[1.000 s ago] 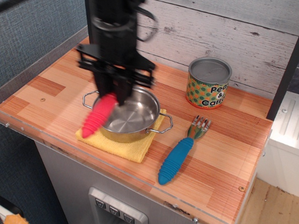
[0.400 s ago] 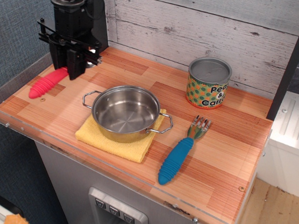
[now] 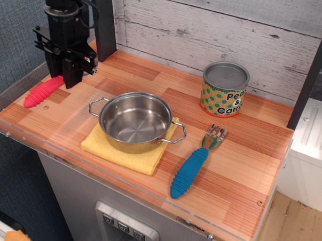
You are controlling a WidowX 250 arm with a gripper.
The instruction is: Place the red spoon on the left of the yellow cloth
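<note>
The red spoon (image 3: 41, 93) shows its ribbed red-pink handle, slanting down-left near the table's far left edge; its metal bowl is partly hidden behind the gripper. My black gripper (image 3: 66, 80) is shut on the spoon's upper end, well to the left of the yellow cloth (image 3: 123, 154). The handle's tip is at or just above the wood. The cloth lies near the front edge, folded, with a steel pot (image 3: 134, 122) standing on it.
A blue-handled fork (image 3: 193, 167) lies right of the cloth. A green dotted can (image 3: 224, 89) stands at the back right. A clear rim (image 3: 11, 132) runs along the table's front and right edges. A plank wall rises behind.
The gripper has carried the spoon from the pot's left rim across to the table's far left, then a little further left and lower.
</note>
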